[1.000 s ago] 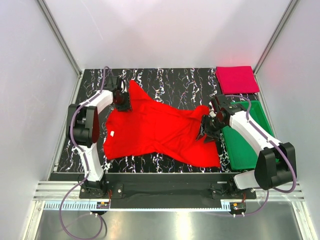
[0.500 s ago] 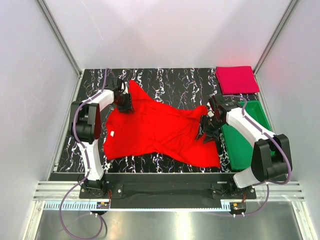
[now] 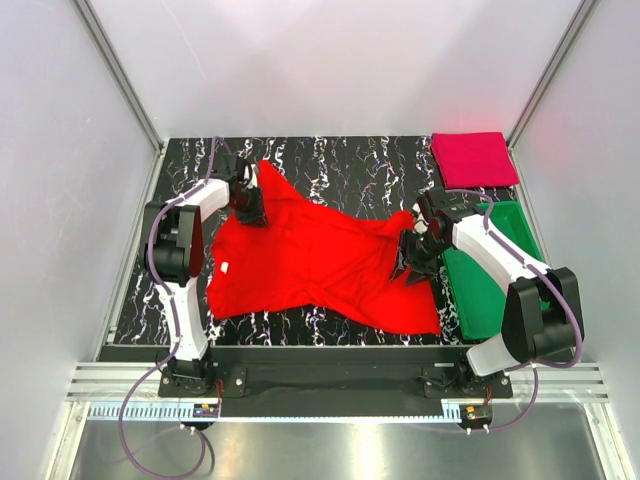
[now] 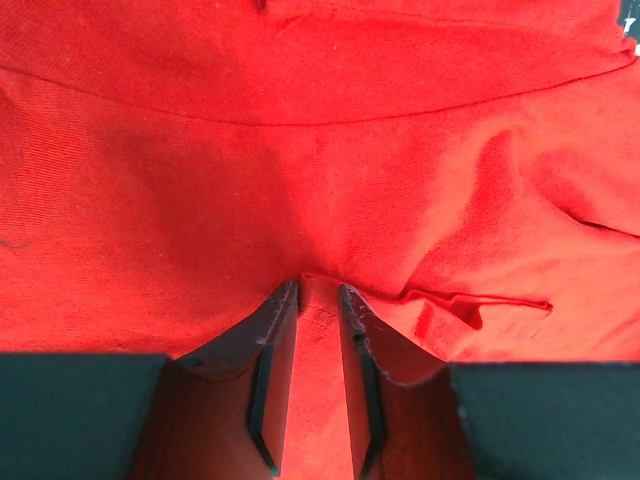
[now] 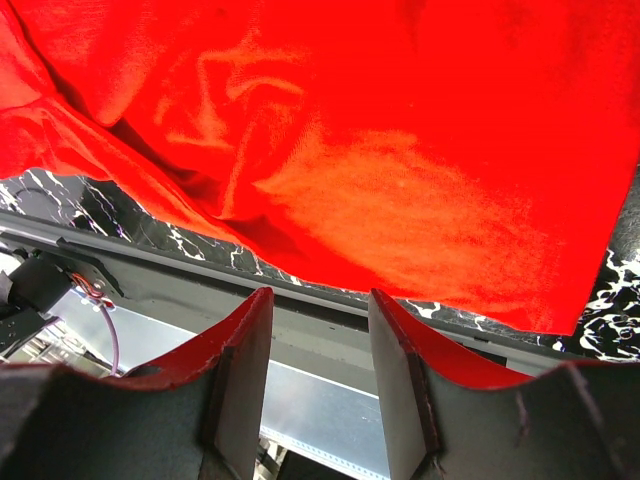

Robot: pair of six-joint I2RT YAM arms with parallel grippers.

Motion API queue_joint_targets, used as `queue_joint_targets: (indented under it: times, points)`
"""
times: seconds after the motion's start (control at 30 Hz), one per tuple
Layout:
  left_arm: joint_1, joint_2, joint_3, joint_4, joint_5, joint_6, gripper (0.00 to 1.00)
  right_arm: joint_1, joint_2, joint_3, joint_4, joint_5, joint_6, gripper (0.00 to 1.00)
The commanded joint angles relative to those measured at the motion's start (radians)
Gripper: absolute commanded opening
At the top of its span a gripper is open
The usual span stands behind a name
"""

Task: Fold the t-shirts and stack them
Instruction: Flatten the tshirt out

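The bright red t-shirt (image 3: 310,265) lies spread and rumpled across the black marbled table (image 3: 350,160). The darker crimson t-shirt (image 3: 473,159) sits folded at the far right corner. My left gripper (image 3: 250,208) presses down on the red shirt's far left part. In the left wrist view its jaws (image 4: 320,290) stand narrowly apart with a ridge of red cloth (image 4: 320,150) puckered between the tips. My right gripper (image 3: 408,265) hovers over the shirt's right side. Its jaws (image 5: 320,300) are open with nothing between them, and red cloth (image 5: 380,150) lies beyond the tips.
A green tray (image 3: 490,290) stands at the right edge under my right forearm. The table's front edge and a metal rail (image 5: 330,330) show just past the right fingers. White walls close in the table on three sides.
The left gripper has edged slightly along the cloth at the shirt's far left. The right forearm has barely moved, with its gripper staying over the shirt.
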Motion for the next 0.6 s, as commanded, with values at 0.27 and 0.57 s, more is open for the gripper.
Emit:
queue_joint_targets:
  times: [0.27, 0.57]
  points:
    - [-0.009, 0.025, 0.025, 0.005, -0.017, 0.006, 0.22, -0.012, -0.025, 0.016, 0.009, -0.013, -0.016, 0.50]
    - [-0.020, -0.143, 0.030, -0.072, -0.120, -0.033, 0.00, -0.016, -0.031, 0.021, 0.006, 0.012, 0.013, 0.50]
